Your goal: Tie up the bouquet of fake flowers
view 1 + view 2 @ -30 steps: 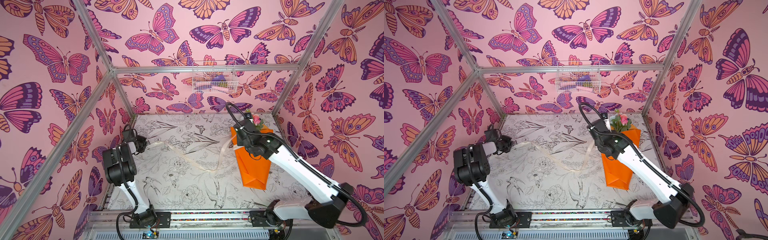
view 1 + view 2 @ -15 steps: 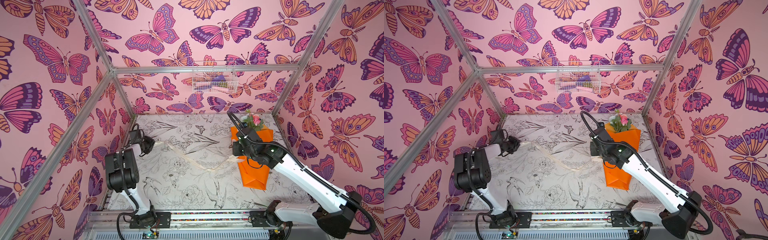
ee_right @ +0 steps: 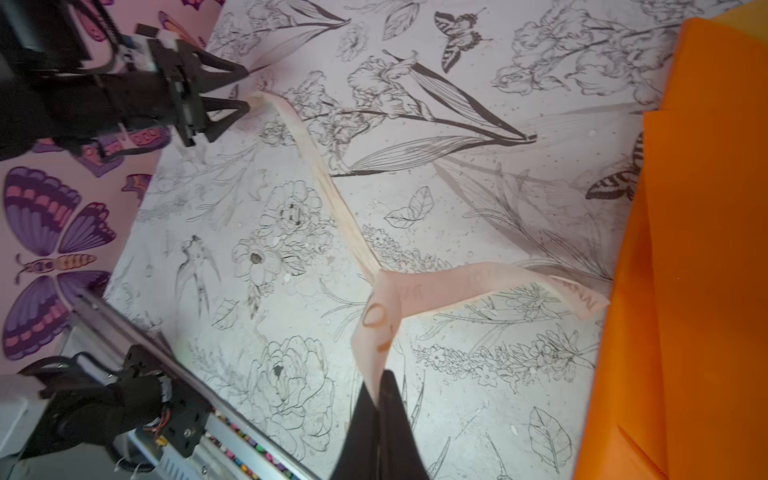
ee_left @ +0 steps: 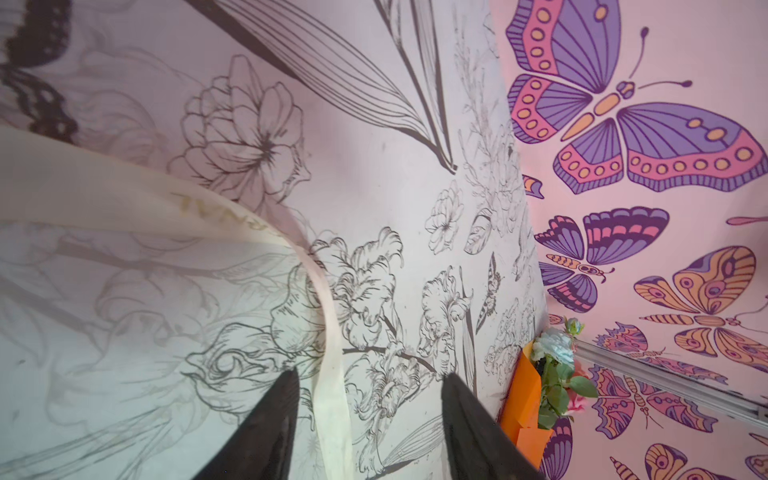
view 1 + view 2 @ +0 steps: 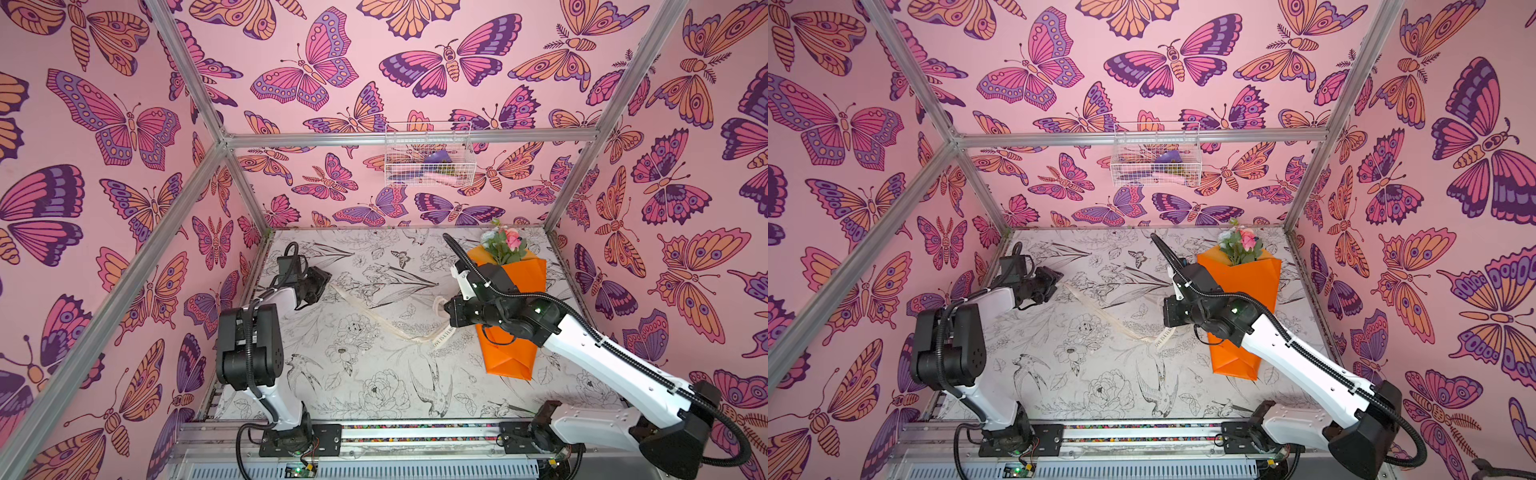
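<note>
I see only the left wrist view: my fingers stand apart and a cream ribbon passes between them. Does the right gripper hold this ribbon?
Observer: Yes. In the right wrist view the right gripper is shut on the ribbon.
Operator: Is the ribbon already around the bouquet?
Observer: No. Its loose end lies beside the orange wrap of the bouquet; no loop around it shows.

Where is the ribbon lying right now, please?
In both top views the ribbon crosses the middle of the mat, from the open left gripper to the shut right gripper, left of the bouquet.
</note>
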Available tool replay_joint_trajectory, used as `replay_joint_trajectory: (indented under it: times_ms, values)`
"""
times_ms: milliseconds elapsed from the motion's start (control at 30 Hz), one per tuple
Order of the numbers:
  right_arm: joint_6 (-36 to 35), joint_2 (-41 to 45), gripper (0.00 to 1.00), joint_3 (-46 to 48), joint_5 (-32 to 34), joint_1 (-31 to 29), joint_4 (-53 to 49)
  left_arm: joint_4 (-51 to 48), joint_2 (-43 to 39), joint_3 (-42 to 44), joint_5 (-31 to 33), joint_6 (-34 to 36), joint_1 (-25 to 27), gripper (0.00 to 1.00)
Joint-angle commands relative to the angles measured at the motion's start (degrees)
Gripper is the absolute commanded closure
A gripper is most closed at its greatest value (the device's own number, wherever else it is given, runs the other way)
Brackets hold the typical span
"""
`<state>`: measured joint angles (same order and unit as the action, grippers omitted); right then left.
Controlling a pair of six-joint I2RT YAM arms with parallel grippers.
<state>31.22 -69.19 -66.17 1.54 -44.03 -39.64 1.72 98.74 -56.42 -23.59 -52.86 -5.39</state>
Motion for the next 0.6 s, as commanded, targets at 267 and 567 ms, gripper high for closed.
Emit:
replay_joint_trajectory:
  times_ms: [267,567]
  values:
    - [8.24,-5.49,0.95,8.55,9.89,0.23,-9.23,0.49,-5.67,-0.77,2.64,6.91,9.28,0.00]
    - [9.21,-14.28,0.73,8.25,10.64,1.79,-11.20,0.39,-5.69,-2.16,1.25,9.25,17.79,0.00]
